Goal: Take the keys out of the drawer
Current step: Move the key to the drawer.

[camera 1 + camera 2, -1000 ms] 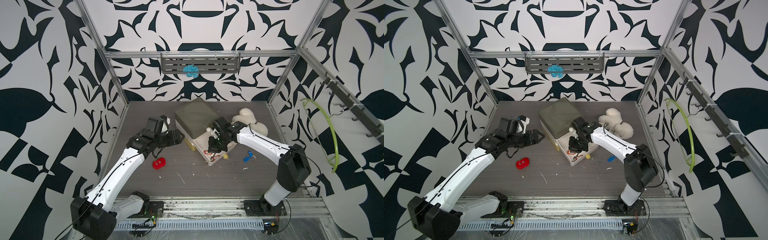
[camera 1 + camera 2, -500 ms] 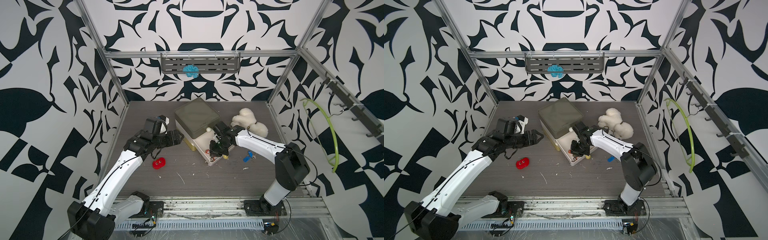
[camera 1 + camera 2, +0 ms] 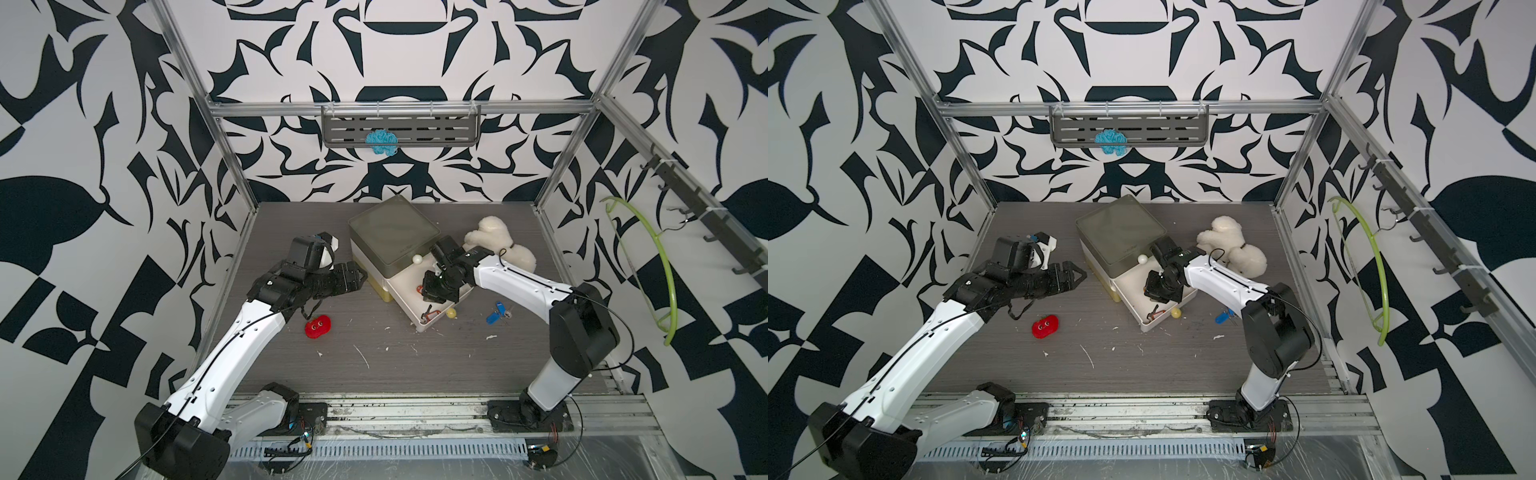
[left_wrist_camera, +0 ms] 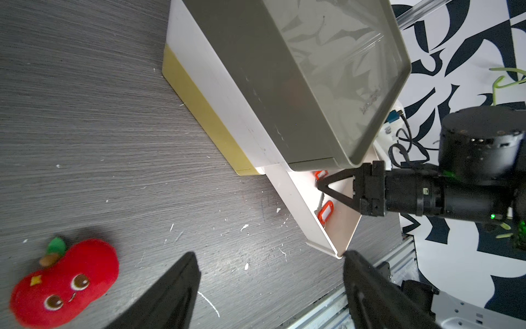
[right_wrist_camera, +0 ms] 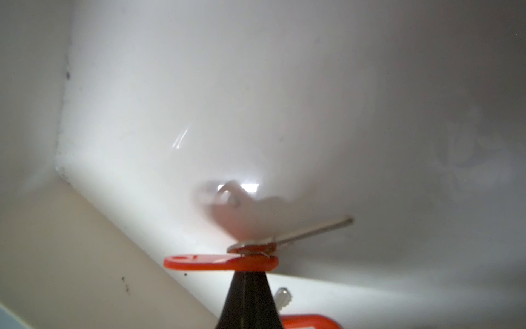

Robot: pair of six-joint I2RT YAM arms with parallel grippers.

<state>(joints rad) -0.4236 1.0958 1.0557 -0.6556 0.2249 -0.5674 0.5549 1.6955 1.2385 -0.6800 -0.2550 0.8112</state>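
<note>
Right gripper (image 5: 246,275) edges slightly along drawer (image 3: 401,304) since earlier; jaws pinched on red-tagged key (image 5: 220,262). Left gripper (image 4: 269,256) spread wide, empty, beside drawer unit (image 3: 392,232). Blue-tagged key (image 3: 494,318) on table (image 3: 374,365).

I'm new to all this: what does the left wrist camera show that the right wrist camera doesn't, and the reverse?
Left wrist only: the red apple toy, the grey-lidded box, the open left tool and the right tool seen from outside. Right wrist only: a close-up of the red-tagged key pinched at that shut tool's tip. Both: the white drawer and red key tags.
</note>
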